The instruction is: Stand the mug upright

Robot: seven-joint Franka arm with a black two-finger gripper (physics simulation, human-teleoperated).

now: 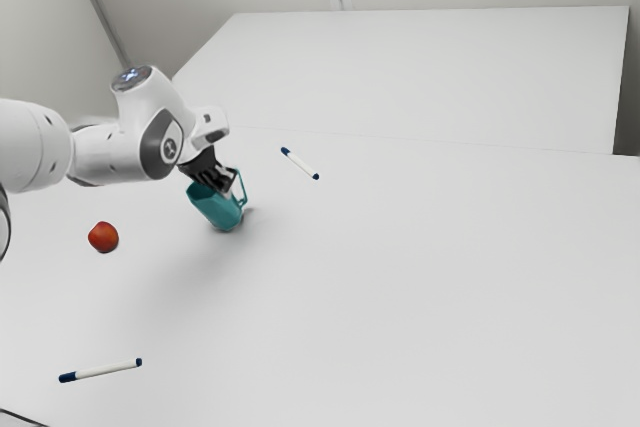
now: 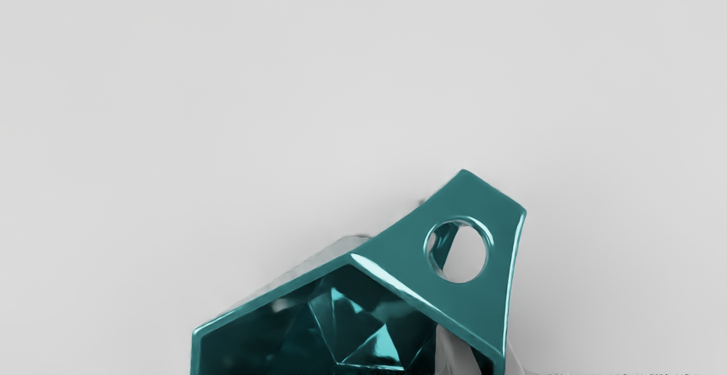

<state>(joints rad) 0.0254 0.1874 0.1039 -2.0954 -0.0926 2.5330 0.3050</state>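
Arm point(image 1: 120, 147) over table point(image 1: 400, 287), its emblem point(image 1: 131, 77) too small to read. Gripper point(image 1: 224, 185) at the tilted mug's point(image 1: 217, 209) mouth; released or grasping, I cannot tell. Pens point(image 1: 105, 370) and apple point(image 1: 103, 237) apart.

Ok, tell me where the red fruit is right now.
The red fruit is on the table at the exterior view's left, below the arm; its nearest neighbour is the teal mug, toward the view's right.

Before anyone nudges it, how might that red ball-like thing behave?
The red round thing would probably roll, given its curved sides, though its uneven outline may make it wobble. Its full, unsagging shape suggests firm rather than floppy.
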